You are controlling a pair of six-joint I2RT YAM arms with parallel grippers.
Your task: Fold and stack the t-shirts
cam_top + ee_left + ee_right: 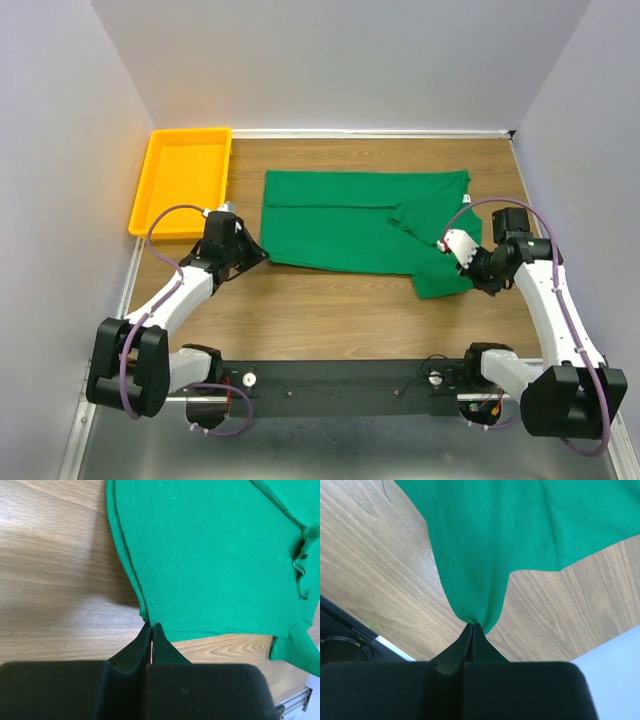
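Observation:
A green t-shirt [350,220] lies partly folded across the wooden table, with one flap doubled over near its right end. My left gripper [262,253] is at the shirt's near left corner. In the left wrist view the left gripper [152,626] is shut on the hemmed corner of the t-shirt [215,555]. My right gripper [472,281] is at the near right corner. In the right wrist view the right gripper [474,625] is shut on a bunched point of the t-shirt [520,525], and the cloth fans out from the tips.
An orange tray [143,190] stands at the far left of the table. White walls close in the back and both sides. The black base rail [340,375] runs along the near edge, between the arms' bases.

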